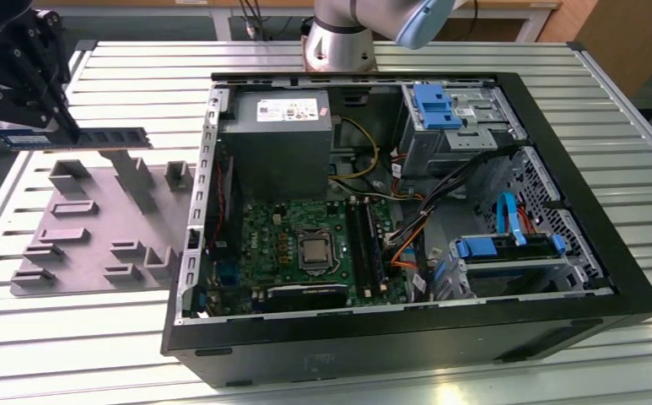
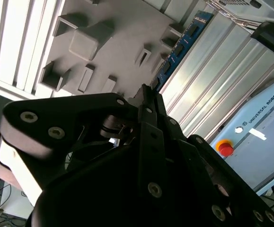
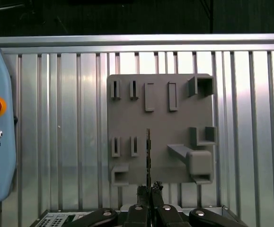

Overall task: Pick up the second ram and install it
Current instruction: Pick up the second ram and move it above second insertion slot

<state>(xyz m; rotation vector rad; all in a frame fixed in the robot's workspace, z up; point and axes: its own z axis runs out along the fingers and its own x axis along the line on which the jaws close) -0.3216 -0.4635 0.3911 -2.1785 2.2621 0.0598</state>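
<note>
Pickup looks done to us: the gripper (image 1: pixel 68 134) has its fingers clamped on the second ram (image 1: pixel 117 135), held level above the grey holder tray (image 1: pixel 89 215). It hangs well apart from the open computer case (image 1: pixel 416 333), so installing is not yet done.

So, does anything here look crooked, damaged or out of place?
Nothing stands out. The gripper holds the ram about level above the grey holder, to the exterior view's left of the open case. The ram looks straight and whole, in line with the fingers in the first wrist view.
</note>
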